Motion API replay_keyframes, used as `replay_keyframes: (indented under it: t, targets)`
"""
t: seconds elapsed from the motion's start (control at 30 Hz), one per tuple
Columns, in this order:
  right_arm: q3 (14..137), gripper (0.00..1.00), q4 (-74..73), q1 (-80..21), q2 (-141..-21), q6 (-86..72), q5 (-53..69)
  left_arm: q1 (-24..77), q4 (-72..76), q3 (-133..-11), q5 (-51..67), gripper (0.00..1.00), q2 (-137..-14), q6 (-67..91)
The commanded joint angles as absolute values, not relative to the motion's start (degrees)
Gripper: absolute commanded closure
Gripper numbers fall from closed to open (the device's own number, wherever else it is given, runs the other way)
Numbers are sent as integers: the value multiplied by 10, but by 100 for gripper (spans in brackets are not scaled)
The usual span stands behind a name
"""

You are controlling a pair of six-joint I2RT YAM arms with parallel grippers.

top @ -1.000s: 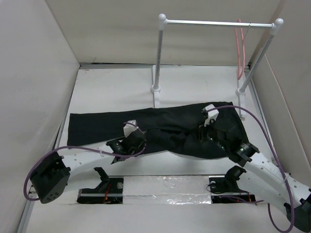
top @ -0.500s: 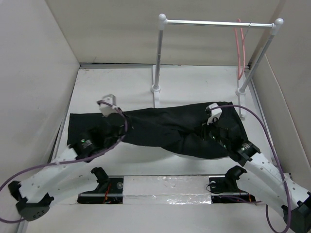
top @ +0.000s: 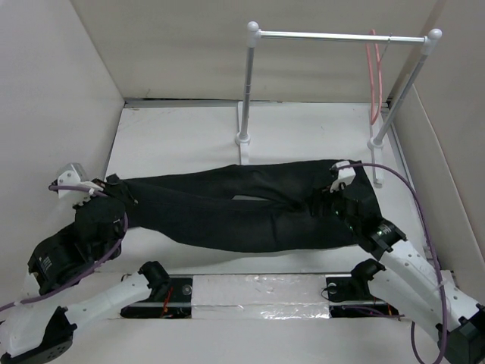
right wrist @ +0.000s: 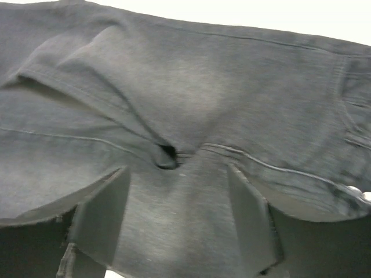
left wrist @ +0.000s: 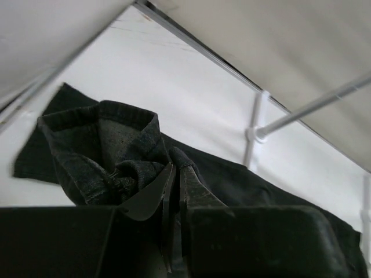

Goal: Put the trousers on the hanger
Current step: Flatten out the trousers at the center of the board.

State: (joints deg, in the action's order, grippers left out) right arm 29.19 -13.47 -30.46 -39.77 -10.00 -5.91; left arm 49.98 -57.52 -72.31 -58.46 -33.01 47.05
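The black trousers (top: 242, 208) lie stretched out across the table, leg ends at the left and waist at the right. My left gripper (top: 114, 189) is shut on the end of one leg, and in the left wrist view the gripper (left wrist: 177, 169) pinches the dark trousers fabric (left wrist: 110, 145). My right gripper (top: 324, 203) is open over the crotch area, and in the right wrist view the gripper (right wrist: 177, 179) has its spread fingers (right wrist: 101, 202) above the trousers (right wrist: 191, 87). The pink hanger (top: 373, 76) hangs at the right end of the rail.
The white-and-silver rail (top: 341, 36) stands at the back right on two posts (top: 248, 91), its feet just behind the trousers. White walls close in the table on the left, back and right. A taped strip (top: 258, 292) runs along the near edge.
My left gripper has pulled one leg end far to the left, and that leg has gone from folded back to stretched out long. My right gripper has shifted slightly right over the waist end.
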Motion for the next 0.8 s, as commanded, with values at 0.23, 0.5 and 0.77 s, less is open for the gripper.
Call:
replay_keyframes:
  t: [0.23, 0.5, 0.77]
  targets:
    - [318, 24, -108, -290, -404, -127, -146, 488, -646, -730, -698, 47, -277, 528]
    - [312, 100, -17, -241, -477, -159, -161, 488, -333, -625, -560, 50, -395, 354]
    - [302, 83, 65, -19, -562, -192, -97, 547, -13, -539, -320, 62, -629, 332]
